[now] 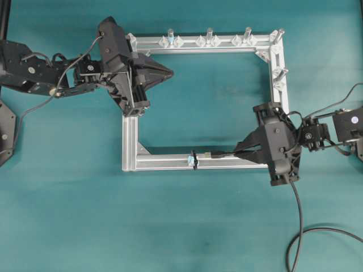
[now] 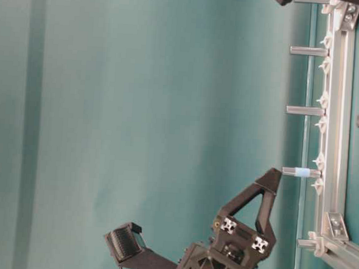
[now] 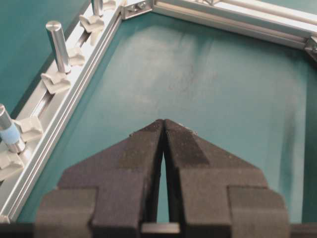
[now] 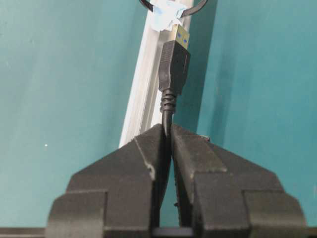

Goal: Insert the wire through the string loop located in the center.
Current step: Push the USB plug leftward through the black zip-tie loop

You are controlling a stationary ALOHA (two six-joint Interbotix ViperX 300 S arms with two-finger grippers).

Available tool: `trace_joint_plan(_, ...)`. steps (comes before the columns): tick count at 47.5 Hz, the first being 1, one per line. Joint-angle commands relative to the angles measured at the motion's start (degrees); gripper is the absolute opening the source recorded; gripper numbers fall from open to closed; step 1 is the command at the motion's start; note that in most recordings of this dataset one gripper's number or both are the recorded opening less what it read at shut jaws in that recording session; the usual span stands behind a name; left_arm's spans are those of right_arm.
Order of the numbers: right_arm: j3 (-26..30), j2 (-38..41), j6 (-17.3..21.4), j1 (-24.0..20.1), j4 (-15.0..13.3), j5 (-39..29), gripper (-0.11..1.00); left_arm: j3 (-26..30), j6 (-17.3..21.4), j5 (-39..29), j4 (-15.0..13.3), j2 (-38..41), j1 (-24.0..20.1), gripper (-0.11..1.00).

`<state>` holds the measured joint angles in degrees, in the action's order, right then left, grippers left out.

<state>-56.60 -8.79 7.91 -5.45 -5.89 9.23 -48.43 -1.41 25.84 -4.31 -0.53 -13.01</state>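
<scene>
The teal surface [image 1: 187, 226] carries a rectangular aluminium frame [image 1: 129, 141] with upright silver bolts [image 1: 209, 35] along its far bar. The left gripper [image 1: 169, 72] hovers over the frame's upper-left corner, jaws pressed together with nothing between them, and plays no part in the work just now.

The right gripper [image 1: 240, 151] sits at the frame's lower-right, above the near bar, and is clamped on the wire [image 1: 296, 209], whose slack trails off behind it across the surface in a curve. From the wrist view the black cable runs out between the closed fingers [image 4: 143, 163] to the plug [image 4: 174, 67], its metal tip pointing straight at the string loop [image 4: 171, 6]. That loop stands up on the near bar around its middle, marked by a pale-blue scrap, and the plug tip lies just short of it, roughly in line along the bar.

So I'd call this the threading step, grasp done and approach nearly finished. The next move looks like a careful push along the bar, keeping the tip level with the loop's opening so it passes through rather than snagging the string or the tape.
</scene>
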Motion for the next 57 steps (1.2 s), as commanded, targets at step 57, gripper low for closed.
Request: trace_joint_plan(57, 14.7, 14.2, 0.1, 1.3, -0.1, 3.8, 0.07, -4.1, -0.5, -0.3, 0.1, -6.1, 1.7, 0.01)
